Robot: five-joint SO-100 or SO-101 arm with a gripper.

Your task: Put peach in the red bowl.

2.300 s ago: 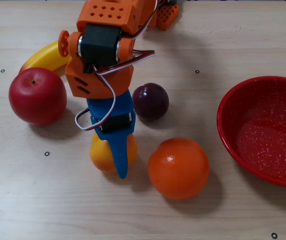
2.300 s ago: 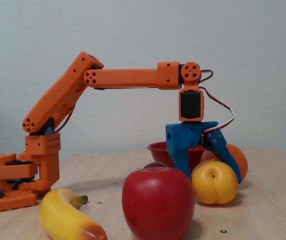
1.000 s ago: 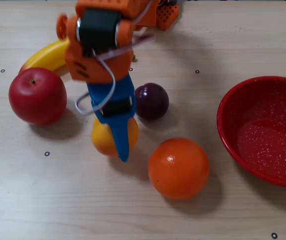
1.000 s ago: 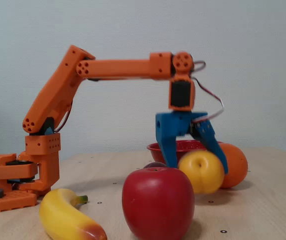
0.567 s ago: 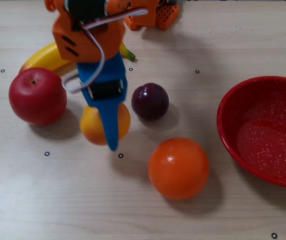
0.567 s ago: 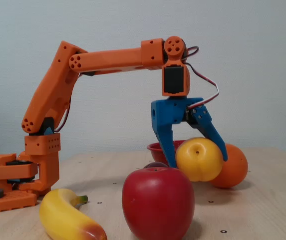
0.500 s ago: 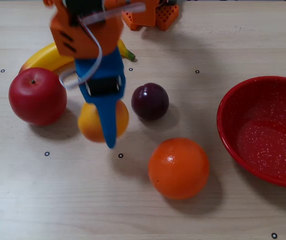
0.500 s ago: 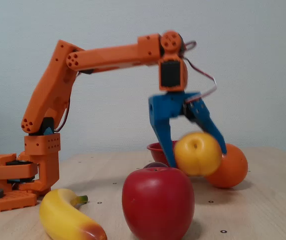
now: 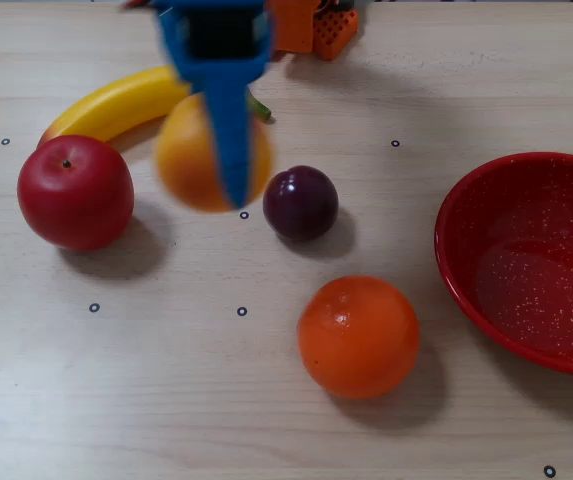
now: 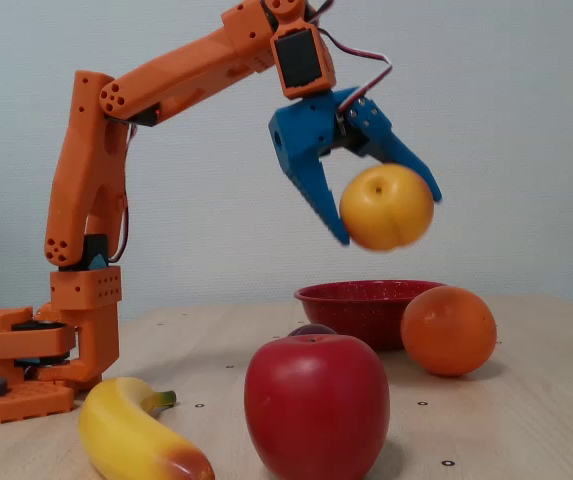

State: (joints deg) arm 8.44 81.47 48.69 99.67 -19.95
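My blue gripper [image 10: 390,217] is shut on the yellow-orange peach [image 10: 386,207] and holds it high above the table. In a fixed view from above, the peach [image 9: 194,160] hangs under the gripper [image 9: 221,178], over the spot between the banana and the plum. One blue finger crosses the peach's top; the other is hidden behind it. The glossy red bowl [image 9: 448,215] with white speckles sits at the right edge, empty. In a fixed view from the side, the bowl [image 10: 351,312] stands on the table below and behind the held peach.
A red apple [image 9: 76,192] and a banana [image 9: 116,105] lie at the left. A dark plum [image 9: 301,203] sits mid-table. An orange [image 9: 358,337] stands between the plum and the bowl. The orange arm base [image 10: 26,370] is at the table's far left.
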